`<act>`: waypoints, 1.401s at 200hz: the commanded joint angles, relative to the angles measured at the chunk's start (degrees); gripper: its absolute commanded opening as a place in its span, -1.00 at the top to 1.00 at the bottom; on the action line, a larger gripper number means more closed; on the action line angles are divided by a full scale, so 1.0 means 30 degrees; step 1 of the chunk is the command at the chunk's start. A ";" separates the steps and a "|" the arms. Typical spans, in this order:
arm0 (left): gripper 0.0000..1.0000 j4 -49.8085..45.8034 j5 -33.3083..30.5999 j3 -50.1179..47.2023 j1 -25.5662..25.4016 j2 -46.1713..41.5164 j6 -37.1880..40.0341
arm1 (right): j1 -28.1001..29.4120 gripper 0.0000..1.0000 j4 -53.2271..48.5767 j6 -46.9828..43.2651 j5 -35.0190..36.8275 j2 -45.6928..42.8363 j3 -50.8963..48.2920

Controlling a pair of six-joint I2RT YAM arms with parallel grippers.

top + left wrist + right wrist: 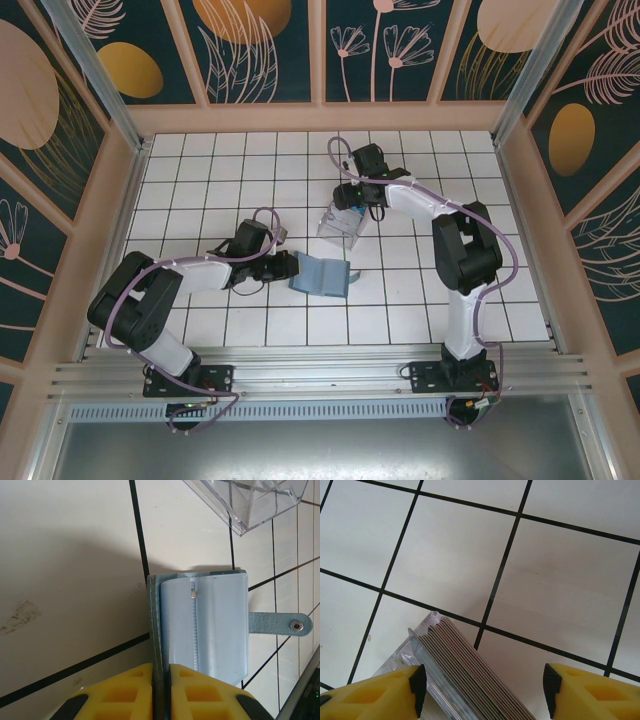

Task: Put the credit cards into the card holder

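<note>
The card holder (322, 275) is a teal wallet lying open on the tiles at mid-table, its pale grey-blue pockets (205, 625) facing up and its snap strap (280, 624) sticking out to the right. My left gripper (161, 667) is shut on the edge of the wallet's cover, seen from above at the wallet's left side (287, 268). The credit cards (470, 675) stand edge-on as a tight stack of several inside a clear plastic box (340, 225). My right gripper (485, 685) hangs open just over the stack, touching nothing, with its fingertips (417, 685) wide apart.
The clear box's corner (250, 500) sits just beyond the wallet, about one tile away. White tiled floor (200, 170) spreads to the left and back. Wooden walls (130, 190) fence the table, and a metal rail (320, 375) runs along the near edge.
</note>
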 commanded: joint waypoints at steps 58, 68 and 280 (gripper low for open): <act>0.67 0.0248 0.0232 0.0097 -0.0115 -0.0090 -0.0150 | -0.0027 -0.20 -0.0176 -0.0182 0.1303 -0.0315 0.0201; 0.68 0.0260 0.0255 0.0133 -0.0120 -0.0084 -0.0151 | -0.0048 -0.17 -0.0116 -0.0167 0.1396 -0.0456 0.0186; 0.66 0.0333 0.0296 0.0148 -0.0145 0.0063 -0.0167 | 0.0162 -0.16 0.0505 -0.0574 0.0254 -0.1102 -0.0517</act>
